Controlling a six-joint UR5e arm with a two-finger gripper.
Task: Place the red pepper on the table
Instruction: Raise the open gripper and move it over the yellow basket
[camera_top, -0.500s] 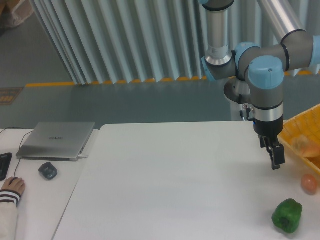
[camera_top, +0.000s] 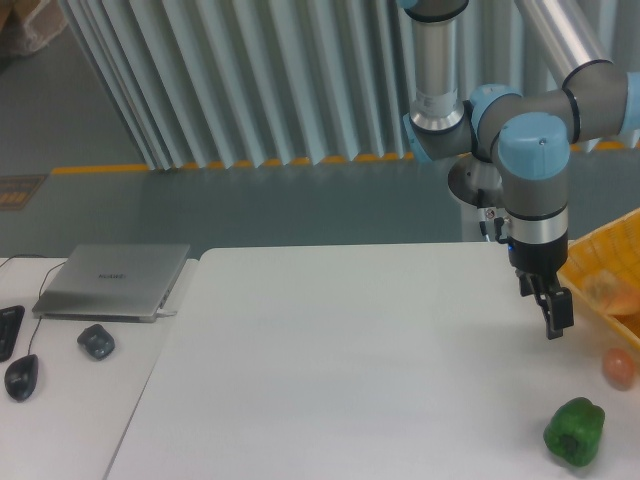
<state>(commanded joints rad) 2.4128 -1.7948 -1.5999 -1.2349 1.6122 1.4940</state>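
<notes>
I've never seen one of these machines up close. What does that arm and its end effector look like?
The arm is built of silver-grey metal tubes joined by rounded joints with light blue caps and dark grey bands. A thin black cable runs beside the wrist. The end effector is small and black, with two slim fingers.

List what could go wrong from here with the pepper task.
1. No red pepper shows; only a green pepper and a small round fruit lie on the table, so the wrong item might get grabbed.
2. The gripper hangs close to the yellow basket rim and could clip it when reaching in.
</notes>
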